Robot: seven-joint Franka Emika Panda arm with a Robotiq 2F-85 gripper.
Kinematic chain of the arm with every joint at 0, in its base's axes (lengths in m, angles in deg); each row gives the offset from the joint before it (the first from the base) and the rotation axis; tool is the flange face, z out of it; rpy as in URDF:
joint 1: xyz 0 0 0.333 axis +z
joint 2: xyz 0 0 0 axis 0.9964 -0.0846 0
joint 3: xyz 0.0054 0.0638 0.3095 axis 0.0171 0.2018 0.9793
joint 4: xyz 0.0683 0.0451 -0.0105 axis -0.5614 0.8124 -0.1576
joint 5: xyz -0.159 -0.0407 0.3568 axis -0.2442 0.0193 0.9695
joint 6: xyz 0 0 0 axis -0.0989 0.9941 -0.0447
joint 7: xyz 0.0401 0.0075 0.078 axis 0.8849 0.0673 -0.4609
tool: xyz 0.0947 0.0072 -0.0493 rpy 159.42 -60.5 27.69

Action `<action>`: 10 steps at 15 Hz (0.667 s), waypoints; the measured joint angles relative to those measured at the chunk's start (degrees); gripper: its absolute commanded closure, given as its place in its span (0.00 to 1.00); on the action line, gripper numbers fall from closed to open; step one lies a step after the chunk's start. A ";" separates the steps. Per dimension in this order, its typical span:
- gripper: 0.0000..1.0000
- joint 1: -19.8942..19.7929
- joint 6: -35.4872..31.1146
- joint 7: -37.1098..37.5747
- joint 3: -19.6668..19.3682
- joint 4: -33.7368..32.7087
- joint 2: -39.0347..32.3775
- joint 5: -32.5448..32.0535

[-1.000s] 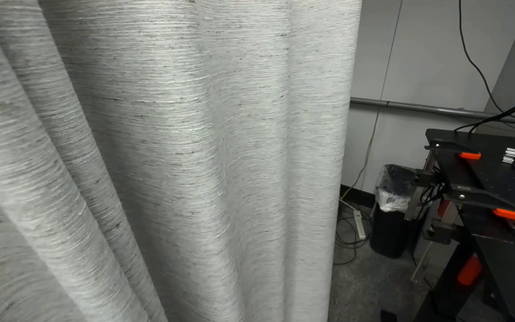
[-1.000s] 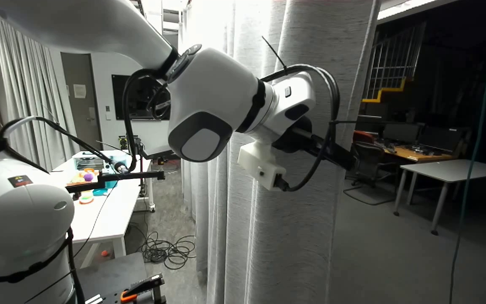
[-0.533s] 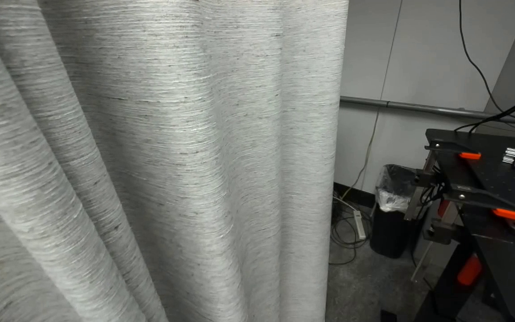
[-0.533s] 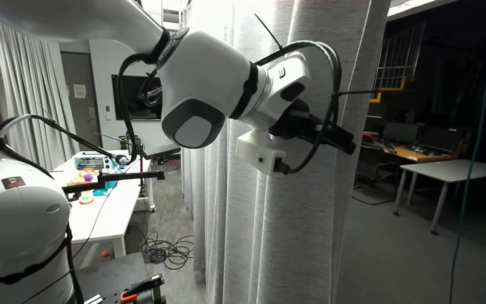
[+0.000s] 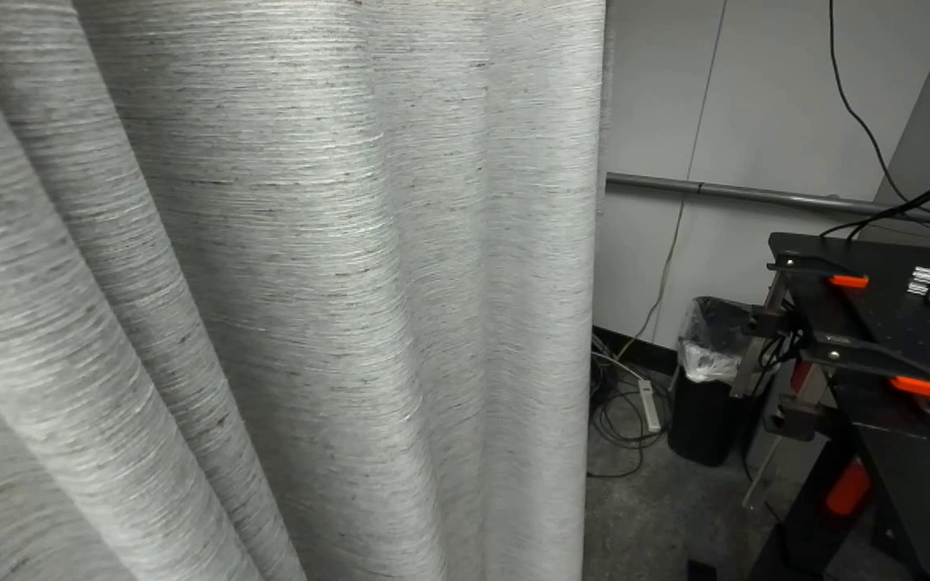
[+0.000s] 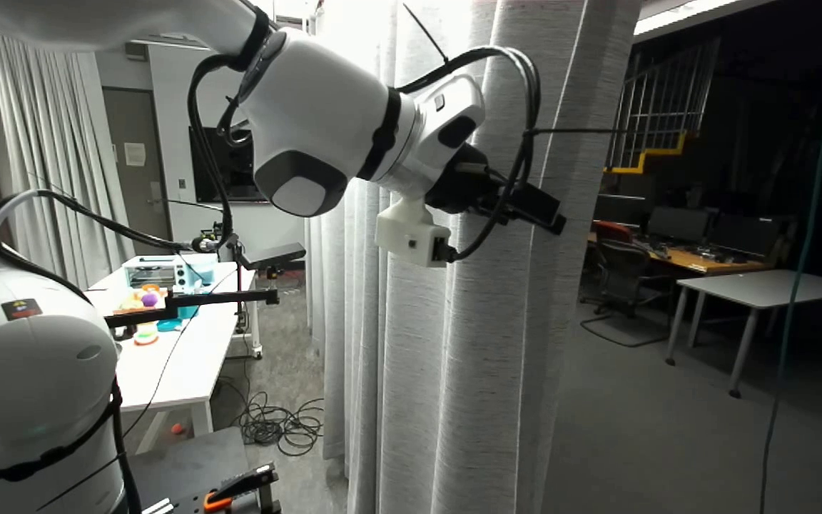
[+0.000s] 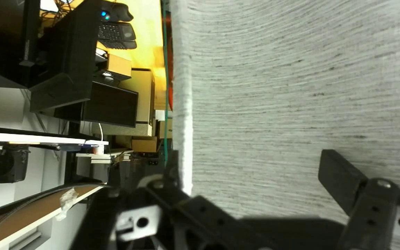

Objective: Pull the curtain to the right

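So, your hand [image 7: 253, 165] stands spread wide with the curtain [image 7: 290, 86] just ahead of it, its edge [image 7: 183, 104] beside one finger [image 7: 172, 172], presumably so you can catch that edge and pull.

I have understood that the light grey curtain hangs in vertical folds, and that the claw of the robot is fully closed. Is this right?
Not entirely: the claw is open, not closed. The wrist view shows its fingers apart, with the light grey curtain visible between them. It does hang in vertical folds.
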 measured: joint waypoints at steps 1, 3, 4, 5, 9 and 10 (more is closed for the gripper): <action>0.00 0.24 -0.02 -1.94 2.72 0.05 -0.08 4.16; 0.00 0.94 -0.49 -5.51 8.57 0.15 -0.39 12.49; 0.00 1.42 -1.18 -7.03 11.51 0.22 -0.64 16.24; 0.00 2.00 -2.11 -8.15 14.37 0.30 -0.96 19.46; 0.00 4.82 -6.79 -8.88 24.63 0.62 -3.38 26.79; 0.00 5.30 -7.73 -8.58 26.55 0.62 -4.28 27.19</action>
